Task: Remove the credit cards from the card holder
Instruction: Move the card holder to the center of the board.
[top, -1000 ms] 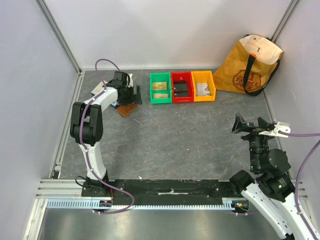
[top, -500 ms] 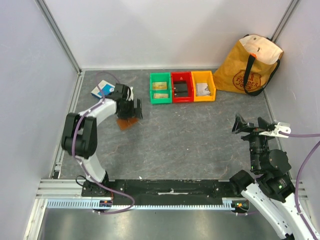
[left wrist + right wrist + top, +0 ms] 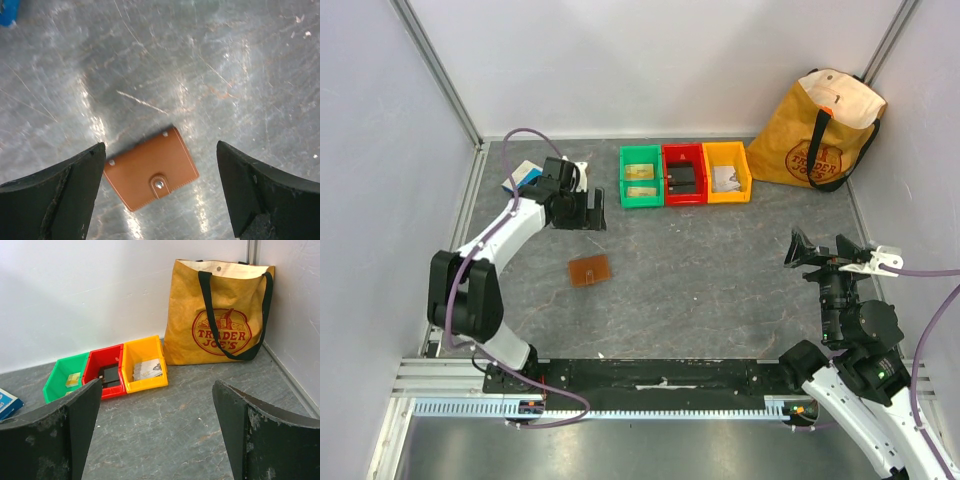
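The card holder (image 3: 591, 270), a brown leather wallet, lies flat and snapped shut on the grey table, left of the middle. No credit cards show from it. Tan-gold cards (image 3: 640, 180) lie in the green bin (image 3: 624, 178). My left gripper (image 3: 582, 213) is open and empty, hovering behind the holder and apart from it. In the left wrist view the holder (image 3: 151, 175) lies on the table below and between the spread fingers of the left gripper (image 3: 160, 145). My right gripper (image 3: 820, 250) is open and empty at the right, far from the holder; it also shows in the right wrist view (image 3: 157, 382).
A red bin (image 3: 683, 173) and a yellow bin (image 3: 728, 171) stand beside the green one at the back. A yellow tote bag (image 3: 825, 130) leans in the back right corner. A blue-and-white flat box (image 3: 523, 177) lies at the back left. White walls enclose the table.
The card holder has moved from under the left gripper toward the near edge and now lies apart from it. The left gripper came forward, then drew back a little. The right arm has not moved.
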